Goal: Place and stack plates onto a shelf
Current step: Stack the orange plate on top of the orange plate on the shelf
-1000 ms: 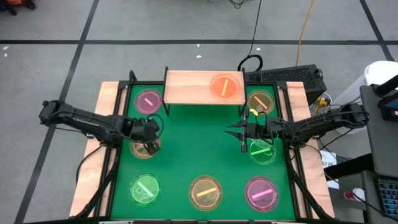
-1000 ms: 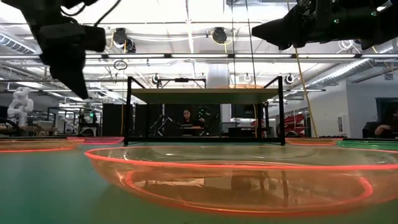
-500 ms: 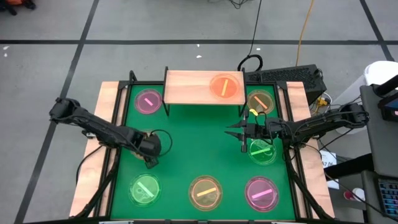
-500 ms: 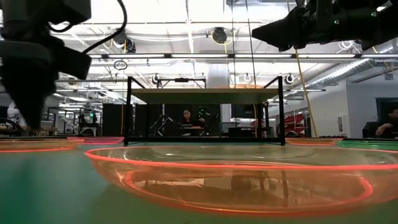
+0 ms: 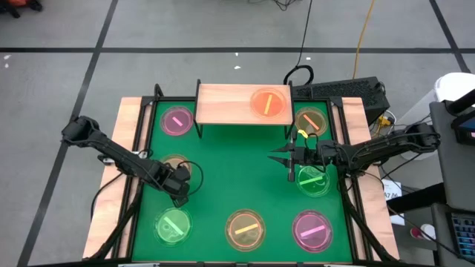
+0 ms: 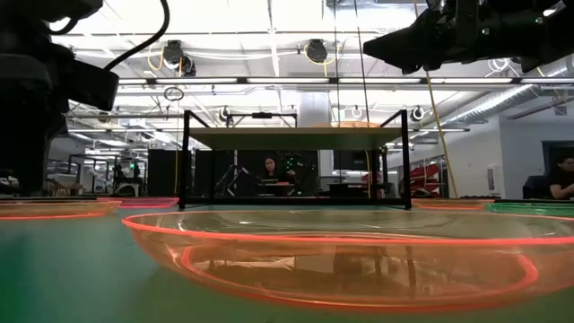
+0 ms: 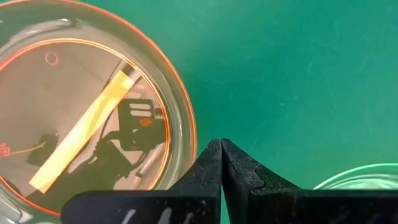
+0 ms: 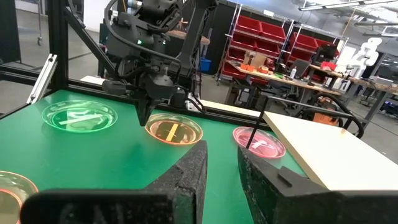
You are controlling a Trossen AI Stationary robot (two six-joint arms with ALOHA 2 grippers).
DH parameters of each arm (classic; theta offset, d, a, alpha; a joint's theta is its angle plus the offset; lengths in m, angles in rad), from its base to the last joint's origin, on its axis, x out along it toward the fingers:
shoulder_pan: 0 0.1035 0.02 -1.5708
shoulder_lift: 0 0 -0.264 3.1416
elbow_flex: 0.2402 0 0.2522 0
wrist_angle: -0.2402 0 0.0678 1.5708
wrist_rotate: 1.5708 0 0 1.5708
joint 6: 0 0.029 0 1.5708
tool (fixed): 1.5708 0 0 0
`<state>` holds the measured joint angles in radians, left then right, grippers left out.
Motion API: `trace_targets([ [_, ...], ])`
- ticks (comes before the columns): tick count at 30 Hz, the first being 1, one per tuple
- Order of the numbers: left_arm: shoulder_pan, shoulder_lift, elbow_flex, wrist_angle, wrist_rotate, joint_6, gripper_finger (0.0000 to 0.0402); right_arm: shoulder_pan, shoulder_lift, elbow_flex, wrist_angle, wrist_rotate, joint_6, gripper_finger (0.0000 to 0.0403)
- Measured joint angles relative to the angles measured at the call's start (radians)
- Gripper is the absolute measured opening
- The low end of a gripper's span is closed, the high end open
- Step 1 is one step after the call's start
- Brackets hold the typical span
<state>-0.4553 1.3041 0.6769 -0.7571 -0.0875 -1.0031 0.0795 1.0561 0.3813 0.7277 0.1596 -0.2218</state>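
Because the left gripper (image 5: 180,194) hangs with fingers pressed together just beside the orange plate (image 7: 81,134), descending like that could strike its rim and skid it across the green mat (image 5: 237,170); the arm reaches in low from the table's left edge; the right gripper (image 5: 286,157) waits mid-table, fingers slightly parted, empty; one orange-red plate (image 5: 269,101) lies on the shelf (image 5: 223,104)

green mat (image 5: 237,170), orange yellow-striped plate (image 5: 269,101)
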Motion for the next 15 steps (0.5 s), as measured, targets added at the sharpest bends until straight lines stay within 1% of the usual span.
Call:
trace_targets([
  [4, -0.006, 0.007, 0.0, 0.003, 0.0, 0.023, 0.0001, 0.0, 0.0, 0.0, -0.001, 0.0, 0.0, 0.0073],
  [7, -0.018, 0.006, 0.0, 0.026, 0.0, 0.098, 0.0001, 0.0, 0.0, 0.0, -0.001, 0.0, 0.0, 0.0073],
  [15, -0.072, 0.006, 0.0, 0.013, 0.0, 0.336, 0.0002, 0.0, 0.0, 0.0, 0.0, 0.0, 0.0, 0.0073],
])
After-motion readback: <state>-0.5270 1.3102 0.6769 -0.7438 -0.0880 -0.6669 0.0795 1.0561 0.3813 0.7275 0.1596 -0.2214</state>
